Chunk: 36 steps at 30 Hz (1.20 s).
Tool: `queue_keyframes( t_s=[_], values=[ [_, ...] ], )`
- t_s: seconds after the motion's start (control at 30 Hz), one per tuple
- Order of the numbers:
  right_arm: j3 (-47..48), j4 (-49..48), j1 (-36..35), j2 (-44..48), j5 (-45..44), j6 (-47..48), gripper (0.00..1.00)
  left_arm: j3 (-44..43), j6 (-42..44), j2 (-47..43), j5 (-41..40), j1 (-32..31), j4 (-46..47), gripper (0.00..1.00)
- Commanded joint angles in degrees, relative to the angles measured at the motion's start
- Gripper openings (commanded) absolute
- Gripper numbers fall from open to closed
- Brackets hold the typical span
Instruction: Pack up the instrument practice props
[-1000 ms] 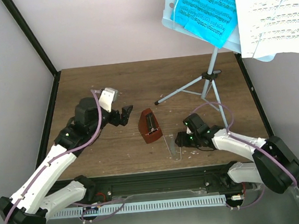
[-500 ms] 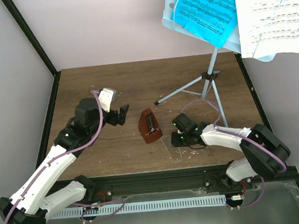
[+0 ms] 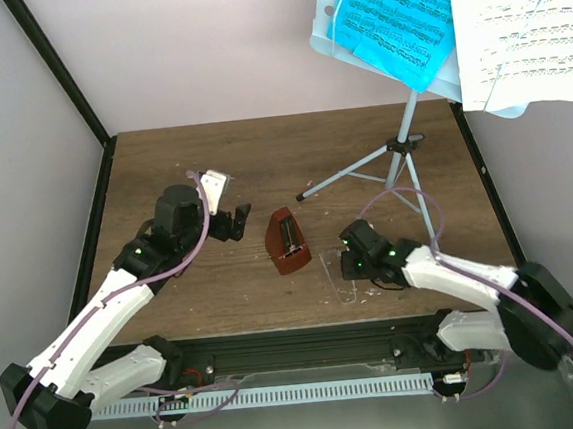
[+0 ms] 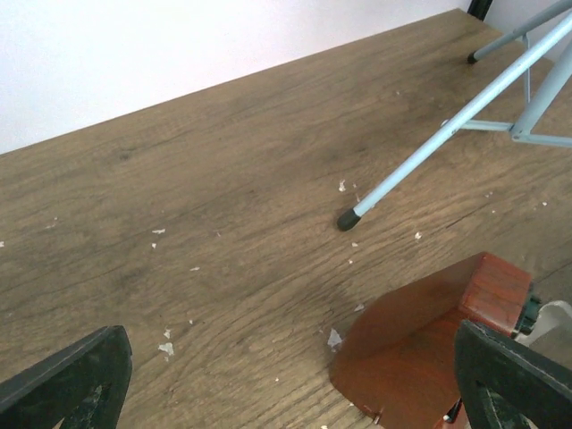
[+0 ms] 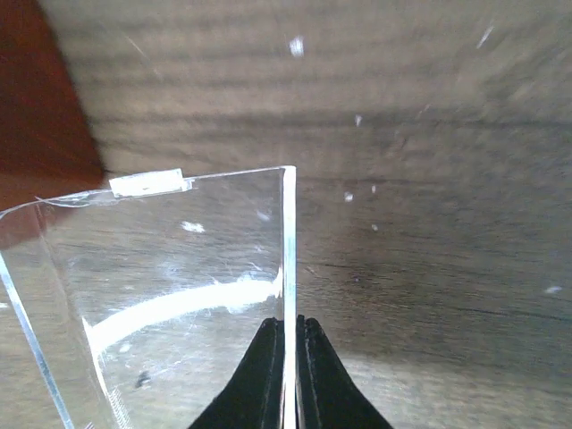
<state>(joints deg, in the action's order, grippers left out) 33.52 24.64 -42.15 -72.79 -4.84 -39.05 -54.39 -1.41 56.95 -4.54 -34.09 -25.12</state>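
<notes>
Once Pinched by the Edge, Ready for Refitting

Nearest the bases, finds the right hand [image 3: 348, 265] pressed together on the thin edge of the clear plastic metronome cover [image 5: 179, 268], low over the brown wooden surface [image 3: 182, 163]; was only half spread a second ago. Means a secured grip, probably for capping the small red-brown pyramid metronome [image 3: 287, 242] standing just beside, to its left. Beyond that, keeps the left hand [image 3: 237, 222] spread wide and empty, near the metronome's other side. Further back, leaves the pale blue perforated music stand [image 3: 410, 113] upright on its thin silver tripod, with the blue sheet-music page [image 3: 394, 9] and white sheet-music page [image 3: 521, 23] on it, not yet packed.
</notes>
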Motion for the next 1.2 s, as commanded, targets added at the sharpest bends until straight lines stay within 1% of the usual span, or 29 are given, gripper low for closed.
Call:
queue_keyframes(
  t_s=[0.0,0.07,0.1,0.17,0.23,0.27,0.33,0.4,0.47,0.57,0.63,0.7,0.77,0.8,0.87,0.93,1.0,1.1,1.17],
  values=[
    [-0.9,2.9,-0.3,13.4,-6.2,-1.7,0.01,0.2,1.2,1.5,-0.9,0.2,0.0,0.99],
    [-1.5,1.6,-0.3,20.2,-4.9,0.1,0.01,0.4,1.5,1.5,-0.8,0.2,0.2,0.99],
    [-1.9,-0.1,-0.3,23.8,-2.7,2.0,0.01,0.5,1.7,1.2,-1.0,0.2,0.5,0.99],
    [-2.2,-3.1,-0.3,29.6,3.2,4.3,0.01,1.3,1.8,-0.2,-2.6,0.2,1.5,0.98],
    [-2.4,-7.0,-0.3,33.7,12.8,6.3,0.01,3.2,2.1,-2.6,-3.8,0.2,3.7,0.99],
    [-2.2,-8.0,-0.3,34.3,16.9,6.8,0.01,3.9,2.6,-3.7,-3.4,0.2,4.6,0.99],
    [-2.4,-9.5,-0.3,34.0,26.8,7.8,0.01,5.0,3.2,-5.7,0.5,0.2,6.5,0.99],
    [-2.5,-9.7,-0.3,32.2,35.5,9.1,0.01,5.5,3.0,-6.9,5.4,0.2,7.9,0.98],
    [-3.0,-10.5,-0.3,30.3,45.3,10.3,0.01,5.6,2.0,-7.4,8.2,0.1,8.7,0.98],
    [-4.6,-14.4,-0.3,28.7,55.2,8.9,0.01,5.7,-0.8,-7.1,12.4,0.1,9.6,0.98],
    [-4.9,-14.6,-0.3,28.2,57.5,9.6,0.01,5.6,-3.7,-6.8,18.7,0.1,9.6,0.97],
    [-4.1,-11.3,-0.3,26.8,57.7,12.5,0.01,5.9,-6.6,-6.6,26.7,0.1,8.9,0.96],
    [-3.7,-9.4,-0.3,24.7,59.6,14.6,0.01,7.5,-10.8,-7.0,32.8,0.1,9.2,0.95],
    [-3.9,-9.7,-0.3,23.6,60.8,14.8,0.01,8.6,-12.8,-7.4,35.7,0.2,9.7,0.95],
    [-4.8,-11.4,-0.3,21.2,62.3,14.2,0.01,10.5,-15.6,-7.8,44.1,0.1,10.5,0.93],
    [-5.1,-12.0,-0.4,17.6,63.7,14.3,0.01,11.8,-17.9,-7.8,52.2,0.0,10.7,0.89],
    [-4.4,-11.9,-0.3,14.4,65.1,15.3,0.01,12.8,-19.3,-7.7,56.1,-0.9,9.5,0.86],
    [-2.8,-10.9,-0.3,10.7,66.2,17.6,0.01,13.4,-18.5,-6.7,56.1,-4.2,5.4,0.84],
    [-1.6,-9.6,-0.2,9.0,65.7,19.0,0.01,14.3,-18.3,-5.4,56.1,-6.8,4.3,0.84]
  ],
)
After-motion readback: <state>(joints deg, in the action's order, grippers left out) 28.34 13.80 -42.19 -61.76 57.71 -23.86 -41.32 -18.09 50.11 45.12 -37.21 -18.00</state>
